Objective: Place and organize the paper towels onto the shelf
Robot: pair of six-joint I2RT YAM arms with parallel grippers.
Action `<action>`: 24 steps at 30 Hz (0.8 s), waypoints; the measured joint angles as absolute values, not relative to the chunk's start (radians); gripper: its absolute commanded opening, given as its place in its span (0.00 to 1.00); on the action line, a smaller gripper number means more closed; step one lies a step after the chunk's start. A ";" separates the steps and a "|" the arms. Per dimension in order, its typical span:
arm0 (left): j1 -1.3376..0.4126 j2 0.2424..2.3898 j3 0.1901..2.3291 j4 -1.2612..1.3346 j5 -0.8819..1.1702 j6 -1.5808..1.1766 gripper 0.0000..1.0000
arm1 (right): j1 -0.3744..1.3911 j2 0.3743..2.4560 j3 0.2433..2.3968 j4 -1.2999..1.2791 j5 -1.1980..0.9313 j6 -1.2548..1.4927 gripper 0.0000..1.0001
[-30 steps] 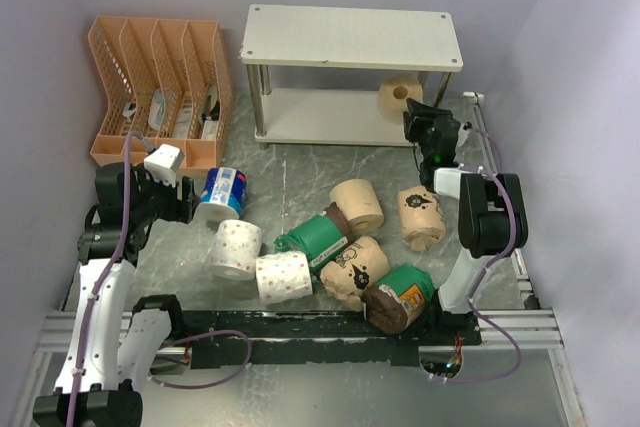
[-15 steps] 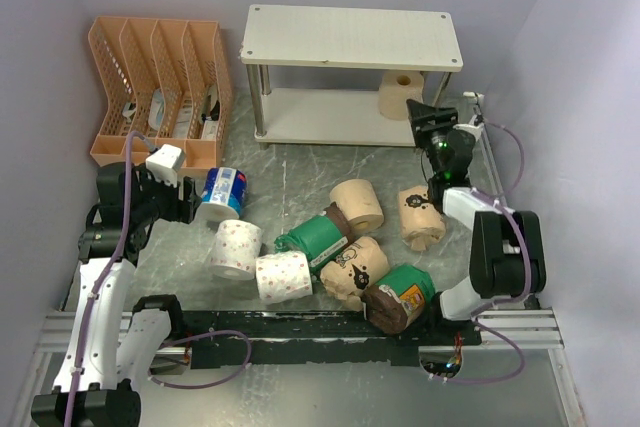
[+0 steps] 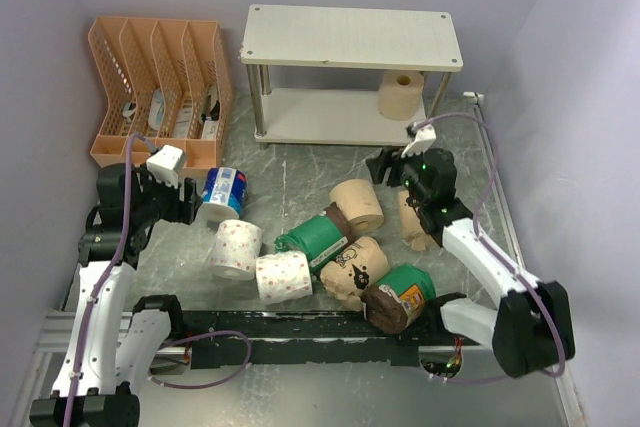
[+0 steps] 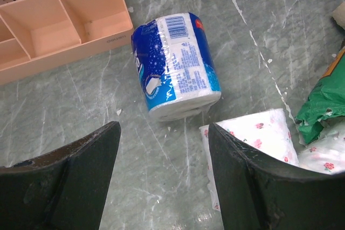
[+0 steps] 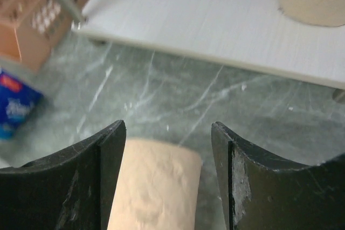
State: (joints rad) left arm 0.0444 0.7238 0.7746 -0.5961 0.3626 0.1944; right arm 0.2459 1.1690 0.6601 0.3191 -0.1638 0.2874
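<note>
Beyond the right gripper (image 3: pixel 384 168), on the lower board of the shelf (image 3: pixel 320 119): 1 upright tan roll (image 3: pixel 401 95), at the right end, clear of any finger. Counts as placed. Marks a change from 1 s back, with that roll on its side at the same spot and the gripper close against it, and from 0.5 s back, with the roll already on end and the tips just outside the shelf's edge.

Pulled away from the shelf now and swung inward over the table (image 3: pixel 300 172), jaws apart and empty. Below and between them in the wrist view: a loose tan roll (image 5: pixel 153 187), lying on its side, apparently untouched so far. Looks like the next pick; calls for a straight descent and a squeeze across the roll's soft sides.

Just ahead of the left gripper (image 4: pixel 163 133), past the spread tips: the blue-white roll (image 4: pixel 175 63), on its side, near the orange file organizer (image 3: pixel 160 77). No change on that side over the last 1 s. Fingers wide apart, holding nothing.

Means 1 roll shelved and about 8 left on the table, the other rolls (image 3: pixel 284 277) bunched between the 2 grippers. Still early in the job, with both boards almost wholly free.
</note>
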 measured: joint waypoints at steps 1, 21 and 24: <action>0.044 0.722 0.775 -0.596 0.363 0.194 0.77 | 0.260 1.141 0.644 0.289 -0.165 0.249 0.64; 0.010 0.710 0.775 -0.596 0.363 0.194 0.77 | 0.481 0.996 0.752 -0.408 -0.085 -0.099 0.61; 0.010 0.707 0.775 -0.596 0.363 0.194 0.77 | 0.516 0.969 0.752 -0.462 -0.076 -0.098 0.63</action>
State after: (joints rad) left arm 0.0101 0.7067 0.7746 -0.5961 0.3630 0.1944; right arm 0.5156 0.9688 0.7521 -0.4622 -0.0761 -0.0978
